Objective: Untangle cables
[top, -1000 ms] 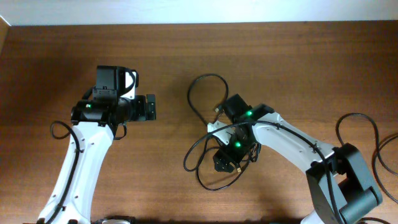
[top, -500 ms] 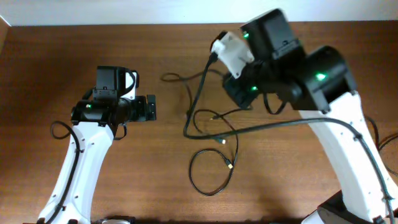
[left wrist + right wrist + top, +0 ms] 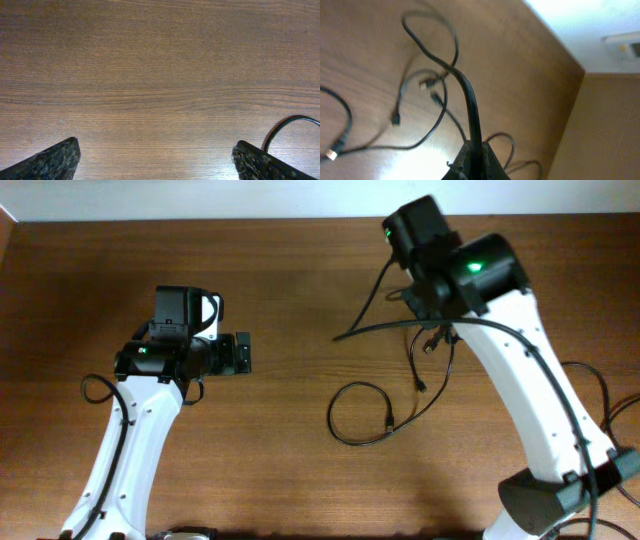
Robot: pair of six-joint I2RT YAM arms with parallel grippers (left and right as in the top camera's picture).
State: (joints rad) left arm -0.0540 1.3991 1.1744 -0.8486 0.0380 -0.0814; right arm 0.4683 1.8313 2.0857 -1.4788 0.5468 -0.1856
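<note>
Black cables [image 3: 471,110] lie on brown wood-grain table [image 3: 150,75].

The fingers [image 3: 490,169] of the right gripper [image 3: 472,160] are pinching a thick black cable [image 3: 471,102] at the bottom edge of the blurred frame. The cable is rising away from them and bending into a loop over the wooden worktop [image 3: 365,60]. On the worktop, thinner cables [image 3: 437,117] are lying in loose curves with small plugs [image 3: 395,120] at their ends, and a beige surface [image 3: 610,130] is filling the right side.
</note>
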